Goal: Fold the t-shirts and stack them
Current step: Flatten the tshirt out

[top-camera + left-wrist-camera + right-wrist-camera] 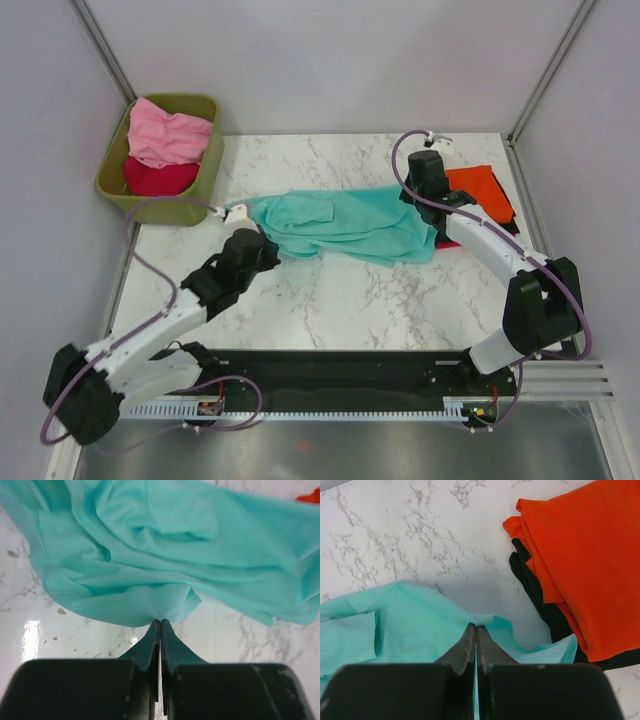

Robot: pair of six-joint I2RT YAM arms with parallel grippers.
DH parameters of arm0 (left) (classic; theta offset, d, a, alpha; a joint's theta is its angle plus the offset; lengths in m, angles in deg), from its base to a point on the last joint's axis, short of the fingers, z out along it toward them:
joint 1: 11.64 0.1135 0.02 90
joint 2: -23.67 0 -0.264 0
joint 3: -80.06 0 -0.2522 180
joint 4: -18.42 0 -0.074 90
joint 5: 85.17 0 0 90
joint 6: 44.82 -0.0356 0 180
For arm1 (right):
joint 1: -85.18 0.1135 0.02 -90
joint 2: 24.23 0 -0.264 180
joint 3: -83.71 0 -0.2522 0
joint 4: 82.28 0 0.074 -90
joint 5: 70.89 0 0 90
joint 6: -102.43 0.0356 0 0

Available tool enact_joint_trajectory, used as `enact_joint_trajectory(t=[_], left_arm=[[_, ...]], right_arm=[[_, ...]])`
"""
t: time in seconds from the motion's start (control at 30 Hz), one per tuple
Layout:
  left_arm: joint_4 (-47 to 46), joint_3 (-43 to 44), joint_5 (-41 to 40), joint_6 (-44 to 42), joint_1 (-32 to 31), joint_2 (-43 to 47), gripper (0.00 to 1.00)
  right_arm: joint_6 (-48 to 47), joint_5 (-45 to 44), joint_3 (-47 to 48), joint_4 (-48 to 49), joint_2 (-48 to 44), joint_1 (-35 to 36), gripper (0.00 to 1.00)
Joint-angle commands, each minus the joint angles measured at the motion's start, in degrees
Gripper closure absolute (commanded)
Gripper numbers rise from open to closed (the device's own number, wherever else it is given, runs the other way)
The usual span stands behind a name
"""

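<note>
A teal t-shirt (345, 225) lies spread and rumpled across the middle of the marble table. My left gripper (262, 240) is shut on its left edge; in the left wrist view the fingers (160, 623) pinch a fold of the teal cloth (165, 555). My right gripper (412, 196) is shut on its right edge; in the right wrist view the fingers (475, 627) pinch the teal cloth (415, 625). A folded orange shirt (482, 190) lies on a black shirt (512, 228) at the right, both also in the right wrist view as orange (585, 565) and black (545, 605).
An olive-green bin (210, 165) at the back left holds a pink shirt (168, 135) on a crimson one (158, 178). The enclosure's walls and frame posts ring the table. The black base rail (340, 385) runs along the near edge.
</note>
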Motion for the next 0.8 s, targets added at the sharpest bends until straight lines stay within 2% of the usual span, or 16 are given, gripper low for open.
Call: enact_joint_trajectory(t=[0.0, 0.23, 0.33, 0.37, 0.43, 0.47, 0.5, 0.53, 0.57, 0.6, 0.67, 0.77], left_arm=[[0.0, -3.9, -7.1, -1.7, 0.1, 12.6, 0.98], [3.1, -3.8, -8.7, -0.7, 0.1, 29.2, 0.98], [5.3, 0.1, -9.6, 0.5, 0.1, 31.4, 0.98], [6.4, 3.0, -12.1, 1.2, 0.1, 31.2, 0.98], [8.2, 6.0, -14.8, 2.7, 0.0, 30.3, 0.98], [9.0, 8.9, -16.4, 3.5, 0.1, 29.1, 0.98], [9.1, 10.2, -17.1, 3.2, 0.0, 28.5, 0.98], [9.3, 13.0, -17.6, 2.8, 0.2, 27.6, 0.98], [9.7, 14.4, -18.8, 2.5, 0.2, 25.5, 0.98], [10.0, 15.8, -19.5, 2.1, 0.2, 24.5, 0.98], [10.2, 18.9, -20.1, 0.8, 0.3, 21.4, 0.98], [10.1, 19.5, -19.2, 1.2, 0.3, 17.4, 0.98]], right_arm=[[2.2, 0.1, -0.3, 0.7, -0.8, -1.4, 1.0], [1.8, -1.5, 2.4, 0.5, 0.3, -1.5, 1.0], [-0.1, -5.3, 11.8, -2.6, 7.6, -1.6, 1.0], [-0.4, -5.8, 19.3, -4.2, 10.1, -2.4, 1.0], [-0.5, -5.1, 27.1, -8.5, 18.4, -3.7, 1.0], [-0.2, -4.7, 34.0, -11.5, 22.8, -4.9, 1.0], [-0.2, -3.6, 36.7, -12.4, 24.5, -5.6, 0.93], [-1.3, -1.1, 38.9, -13.0, 25.7, -5.9, 0.74], [-2.0, 0.2, 41.5, -13.7, 26.5, -5.8, 0.48], [-2.2, 0.9, 42.2, -15.2, 27.0, -5.7, 0.15], [-2.4, 4.3, 38.9, -15.8, 25.7, -5.1, 0.12], [-2.9, 6.7, 26.5, -11.5, 17.0, -3.4, 0.18]])
